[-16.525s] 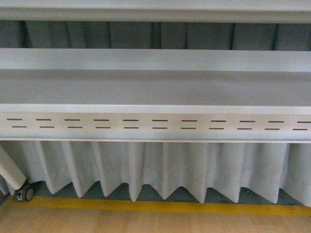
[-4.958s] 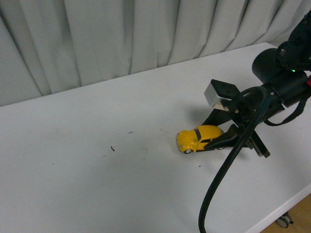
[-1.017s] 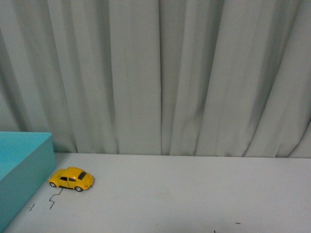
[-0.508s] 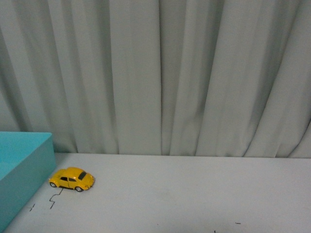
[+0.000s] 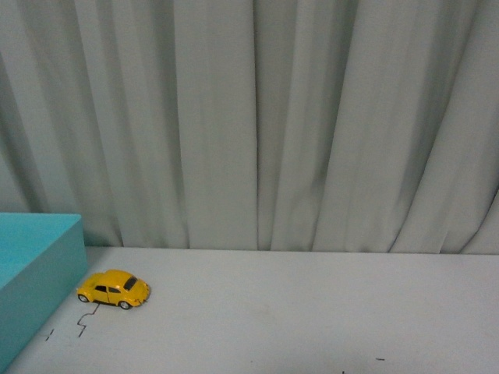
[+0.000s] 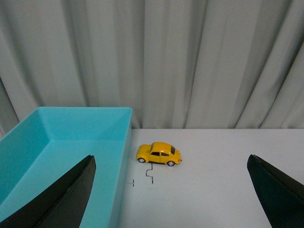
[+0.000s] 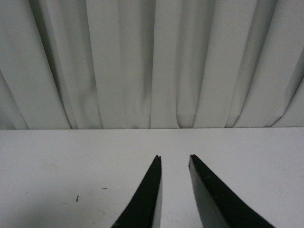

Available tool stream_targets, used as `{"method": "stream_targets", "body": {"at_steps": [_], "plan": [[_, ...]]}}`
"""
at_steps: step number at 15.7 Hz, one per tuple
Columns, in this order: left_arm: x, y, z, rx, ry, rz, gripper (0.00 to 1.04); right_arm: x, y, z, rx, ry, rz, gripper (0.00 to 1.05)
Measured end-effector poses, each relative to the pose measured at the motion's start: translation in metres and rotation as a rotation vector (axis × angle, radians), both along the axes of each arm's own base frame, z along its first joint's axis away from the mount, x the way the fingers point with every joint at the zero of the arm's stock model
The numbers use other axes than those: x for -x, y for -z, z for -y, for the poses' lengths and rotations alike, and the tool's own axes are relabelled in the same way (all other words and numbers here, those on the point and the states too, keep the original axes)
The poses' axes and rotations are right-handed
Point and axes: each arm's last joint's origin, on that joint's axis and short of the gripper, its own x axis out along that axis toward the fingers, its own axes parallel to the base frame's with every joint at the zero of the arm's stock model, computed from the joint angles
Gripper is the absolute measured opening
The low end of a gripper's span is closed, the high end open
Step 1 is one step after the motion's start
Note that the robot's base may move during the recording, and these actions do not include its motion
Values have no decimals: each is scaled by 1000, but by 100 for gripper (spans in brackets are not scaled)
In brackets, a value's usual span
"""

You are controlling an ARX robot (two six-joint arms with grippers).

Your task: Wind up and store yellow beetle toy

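Glossy yellow beetle toy car (image 5: pixel 114 289) unmoved on white tabletop (image 5: pixel 312 312), just beside teal open box (image 5: pixel 31 265). Left gripper (image 6: pixel 170 157) spread wide, empty; right gripper (image 7: pixel 174 159) narrowly parted, empty.

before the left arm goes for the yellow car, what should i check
1. Yellow beetle toy upright on its wheels on the table: ok.
2. Left gripper jaws wide apart, empty, toy ahead of them: ok.
3. Right gripper jaws narrowly apart, empty: ok.
4. Teal bin beside the toy, top open: ok.
5. Gap between toy and bin wall: ok.
6. Toy wound up: cannot tell.
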Motion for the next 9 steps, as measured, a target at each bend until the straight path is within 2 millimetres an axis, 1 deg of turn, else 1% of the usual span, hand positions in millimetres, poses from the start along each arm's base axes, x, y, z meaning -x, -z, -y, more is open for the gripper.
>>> {"method": "stream_targets", "body": {"at_steps": [1, 3, 4, 5, 7, 8, 9], "plan": [[0, 0, 0, 0, 0, 0, 98, 0, 0, 0, 0, 0, 0, 38], [0, 0, 0, 0, 0, 0, 98, 0, 0, 0, 0, 0, 0, 68], [1, 1, 0, 40, -43, -109, 98, 0, 0, 0, 0, 0, 0, 85], [-2, -2, 2, 88, -97, -249, 98, 0, 0, 0, 0, 1, 0, 92], [-12, -12, 3, 137, -143, -311, 98, 0, 0, 0, 0, 0, 1, 100], [-31, -37, 2, 187, -200, -277, 98, 0, 0, 0, 0, 2, 0, 98], [-58, -69, 0, 207, -196, -193, 98, 0, 0, 0, 0, -2, 0, 98]]}}
